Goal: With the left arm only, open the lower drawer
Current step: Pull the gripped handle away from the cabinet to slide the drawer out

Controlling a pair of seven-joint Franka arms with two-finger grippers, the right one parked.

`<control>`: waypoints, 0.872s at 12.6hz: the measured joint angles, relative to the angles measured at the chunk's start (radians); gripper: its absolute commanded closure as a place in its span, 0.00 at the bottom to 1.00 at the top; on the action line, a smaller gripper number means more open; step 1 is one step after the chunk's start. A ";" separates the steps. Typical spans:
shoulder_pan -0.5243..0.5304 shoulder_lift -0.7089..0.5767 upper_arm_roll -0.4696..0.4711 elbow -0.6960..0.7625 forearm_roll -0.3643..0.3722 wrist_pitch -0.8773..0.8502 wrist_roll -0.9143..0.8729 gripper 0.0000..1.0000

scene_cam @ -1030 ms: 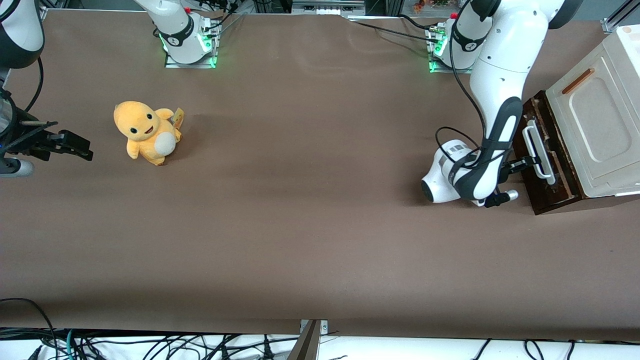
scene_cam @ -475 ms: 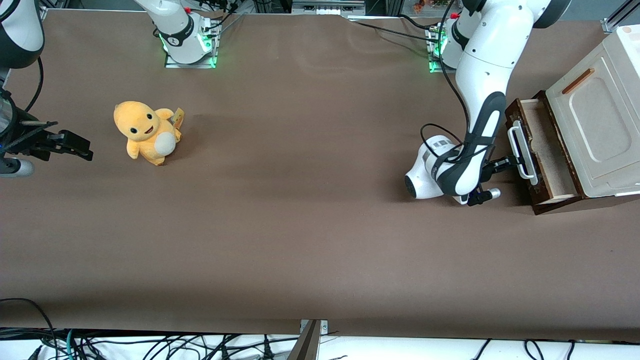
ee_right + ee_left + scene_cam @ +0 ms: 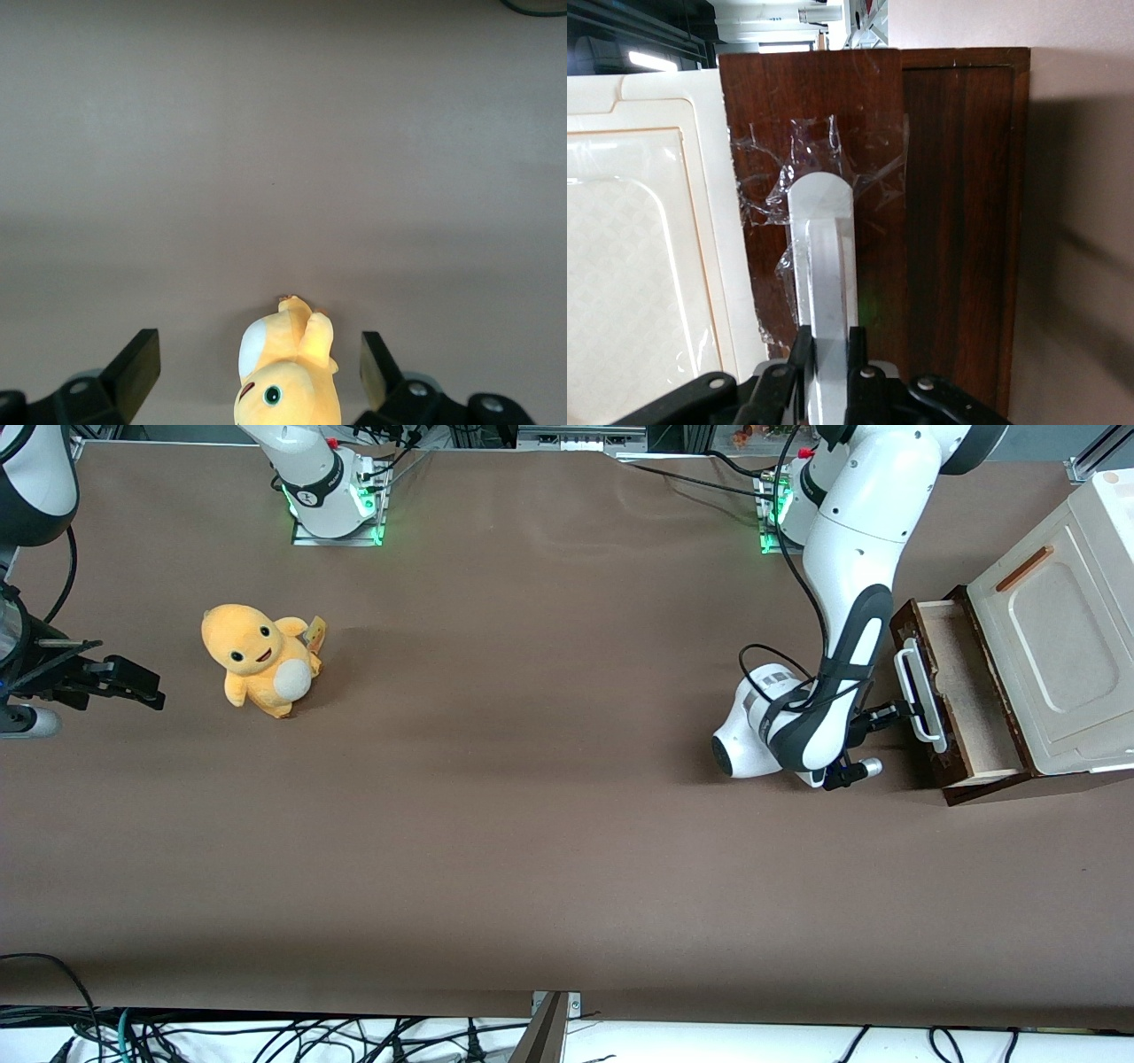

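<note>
one brown table (image 3: 532, 824) fills the front view. at the working arm's end of it sits a cabinet (image 3: 1054, 655) with a cream panel and an orange-brown bar handle (image 3: 1023, 568). the left arm (image 3: 855, 593) reaches down from its base to the cabinet's front, its wrist low over the table, a black cable (image 3: 775, 682) looping beside it. the lower drawer (image 3: 952, 691) stands pulled out from under the cream panel, its pale beige inside showing between the dark brown front and the cabinet. a yellow plush toy (image 3: 260, 658) lies on its back on the table toward the parked arm's end, well apart from the drawer. the white loop handle (image 3: 917, 695) runs along the drawer front. the gripper (image 3: 895, 713) is in front of the drawer, at the handle's end nearer the front camera. in the wrist view the gripper (image 3: 829, 354) is clamped on the handle (image 3: 824, 266), one black finger (image 3: 802, 354) pressed to each side of the white bar. clear tape (image 3: 797, 177) is stuck on the dark wood (image 3: 957, 221) around the handle's end.
</note>
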 measured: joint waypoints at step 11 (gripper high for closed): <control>-0.011 0.000 0.000 0.012 -0.017 0.000 0.002 0.90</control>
